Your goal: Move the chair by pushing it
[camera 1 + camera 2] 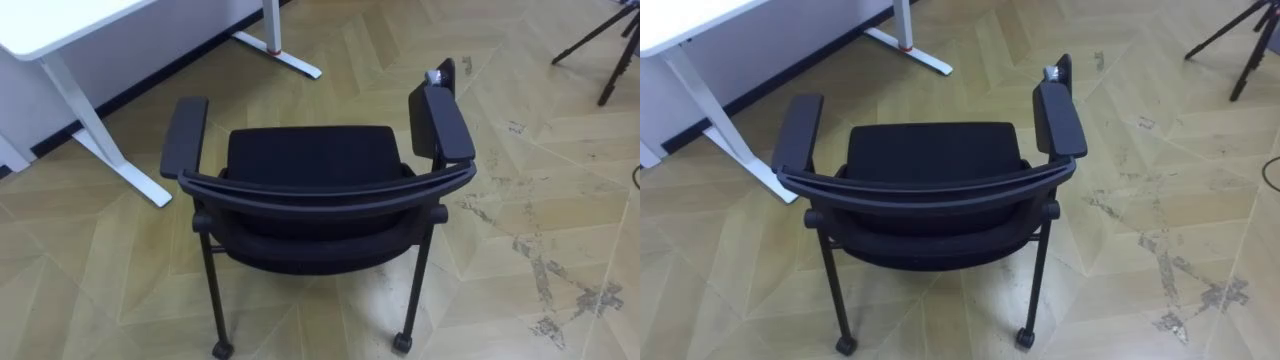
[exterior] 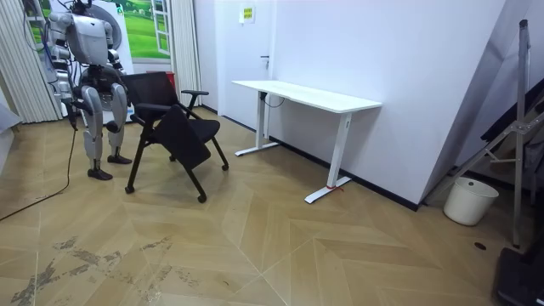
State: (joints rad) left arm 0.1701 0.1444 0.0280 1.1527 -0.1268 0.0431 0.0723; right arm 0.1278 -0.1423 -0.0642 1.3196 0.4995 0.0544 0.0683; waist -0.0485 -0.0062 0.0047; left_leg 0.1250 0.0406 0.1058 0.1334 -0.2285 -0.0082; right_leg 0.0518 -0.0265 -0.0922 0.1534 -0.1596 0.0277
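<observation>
The chair [image 1: 310, 190] has a matt black cloth seat; the floor [image 1: 560, 200] is scuffed wood; the worktop [image 1: 60, 25] is smooth white.

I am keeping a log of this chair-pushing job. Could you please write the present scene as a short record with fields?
chair: black, with armrests, standing on the wooden floor, backrest nearest the robot
robot: stands right behind the chair
desk: white, ahead to the robot's left, apart from the chair
tripod: ahead right
bucket: white, by the wall beyond the desk
</observation>
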